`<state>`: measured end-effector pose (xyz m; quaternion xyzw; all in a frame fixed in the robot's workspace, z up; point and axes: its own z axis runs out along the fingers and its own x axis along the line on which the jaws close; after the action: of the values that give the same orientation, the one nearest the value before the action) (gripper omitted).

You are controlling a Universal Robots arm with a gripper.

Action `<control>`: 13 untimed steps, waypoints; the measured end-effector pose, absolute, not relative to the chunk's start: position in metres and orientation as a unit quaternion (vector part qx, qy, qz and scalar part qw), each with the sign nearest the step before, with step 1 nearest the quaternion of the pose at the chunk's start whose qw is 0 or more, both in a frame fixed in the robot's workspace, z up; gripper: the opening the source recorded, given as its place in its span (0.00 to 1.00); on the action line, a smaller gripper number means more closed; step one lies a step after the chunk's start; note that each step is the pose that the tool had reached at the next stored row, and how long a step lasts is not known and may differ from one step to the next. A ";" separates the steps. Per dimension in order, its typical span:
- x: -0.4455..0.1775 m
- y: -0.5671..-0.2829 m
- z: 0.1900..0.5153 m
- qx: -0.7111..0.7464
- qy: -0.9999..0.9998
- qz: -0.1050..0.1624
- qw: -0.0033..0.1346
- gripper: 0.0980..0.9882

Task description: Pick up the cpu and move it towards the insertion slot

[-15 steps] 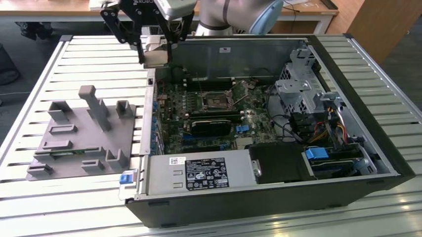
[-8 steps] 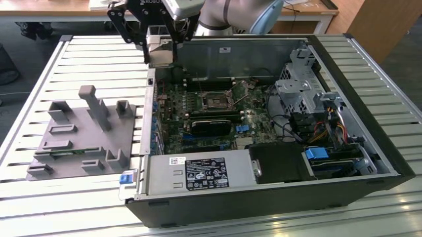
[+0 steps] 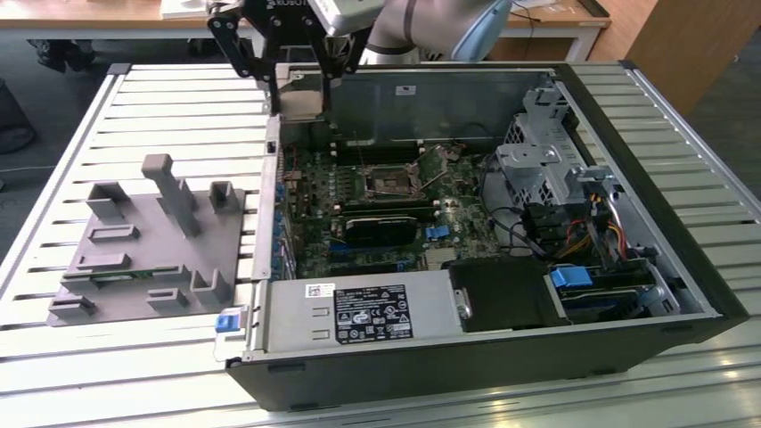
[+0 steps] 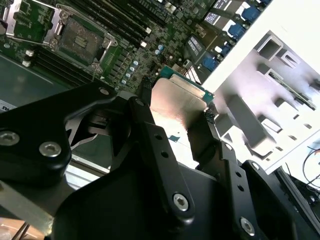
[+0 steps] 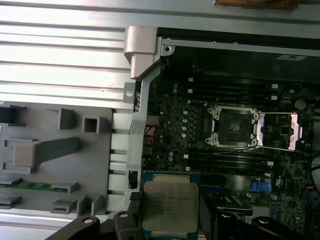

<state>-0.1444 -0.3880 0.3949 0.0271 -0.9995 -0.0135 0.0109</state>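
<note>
We judge the pick-up done: the gripper [image 4: 182, 117] has its two black fingers [image 4: 150, 140] closed against opposite edges of the cpu [image 5: 169, 204], and in both wrist views the chip sits between them with its silvery top showing and nothing underneath it but the computer far below. In the exterior view the gripper [image 3: 294, 85] hangs high at the back corner of the open computer case [image 3: 618, 357], on the exterior view's left side of it, roughly over the case wall and well above the green board [image 3: 356, 192]; the chip itself is hard to make out there, so we lean on the wrist views for the grip. The grey fixture block [image 3: 149, 250] lies out on the slatted table [image 3: 71, 143], to the exterior view's left of the case, and the chip is clear of it. What is left, as we read it, is most of the travel: the insertion slot [image 5: 234, 127] is open, its dark square bare and its shiny frame [image 5: 281, 131] swung aside, but in the first wrist view it lies well apart from the held chip, with a stretch of board and memory slots between them, so the chip is lifted and carried part way, not yet over the slot
</note>
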 end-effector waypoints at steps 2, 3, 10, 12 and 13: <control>-0.142 -0.388 0.395 0.027 -0.999 -0.014 0.011 0.50; -0.140 -0.388 0.395 0.027 -0.999 -0.014 0.011 0.50; -0.130 -0.387 0.395 0.027 -0.999 -0.014 0.012 0.50; -0.128 -0.387 0.395 0.027 -0.999 -0.014 0.012 0.50; -0.126 -0.386 0.395 0.027 -0.999 -0.014 0.012 0.50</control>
<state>-0.1264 -0.3864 0.3949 0.0271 -0.9995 -0.0136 0.0118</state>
